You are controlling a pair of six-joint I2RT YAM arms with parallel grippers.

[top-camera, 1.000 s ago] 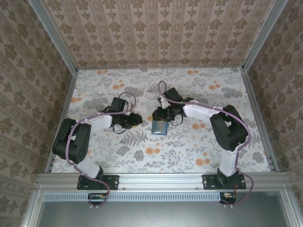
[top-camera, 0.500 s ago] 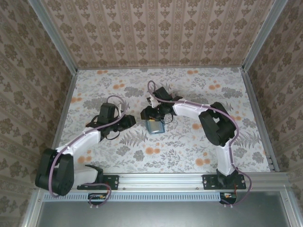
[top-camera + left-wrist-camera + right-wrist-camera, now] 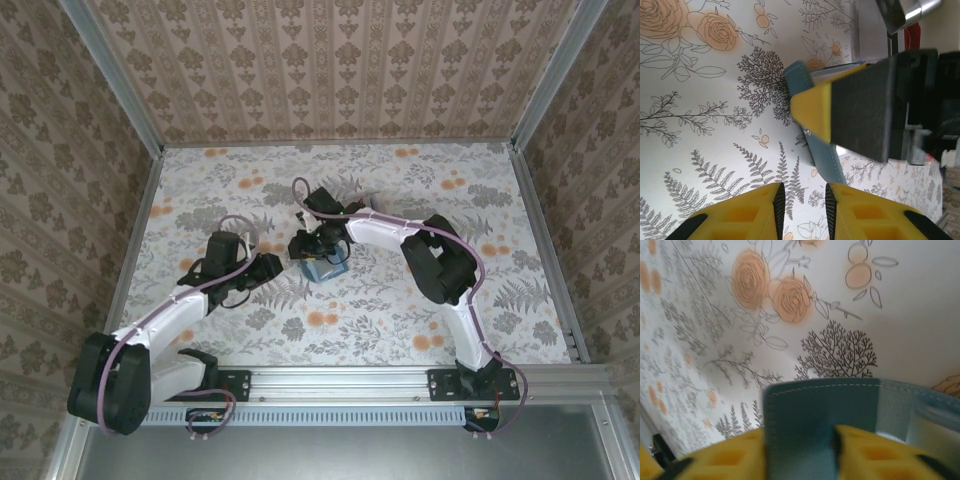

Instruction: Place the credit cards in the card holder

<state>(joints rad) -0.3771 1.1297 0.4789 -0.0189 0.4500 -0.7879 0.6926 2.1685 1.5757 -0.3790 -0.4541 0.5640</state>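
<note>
Top external view: the teal card holder point(image 3: 323, 270) lies mid-table on the floral tablecloth point(image 3: 450, 300). The right gripper point(image 3: 318, 250) is down on the holder's far edge, and the left gripper point(image 3: 268, 268) waits just left of the holder. The step in hand looks like opening the holder. The next move calls for fetching a card while the flap is kept lifted.

Left wrist view: the left gripper's 2 fingers stand narrowly apart and empty, short of the holder. A red sliver point(image 3: 912, 37) beyond the holder may be a card.

Right wrist view: 2 yellow fingers stand apart at the holder's teal flap.
</note>
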